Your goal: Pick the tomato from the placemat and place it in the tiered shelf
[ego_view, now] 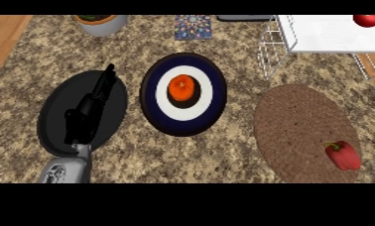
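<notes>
Nearest at seven o'clock, our left hand (82, 120) lay straight-fingered and empty, and we judged the tomato (364, 20), sitting in the tiered shelf (330, 35) at one o'clock, wanted no grasp.

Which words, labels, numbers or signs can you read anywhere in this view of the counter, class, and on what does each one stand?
No text can be read anywhere.
The patterned card at the counter's far edge: a coloured pattern, no letters made out.
The ringed plate: blue, white and dark rings only, no writing.
The white shelf, brown placemat and black plate: no markings.
</notes>
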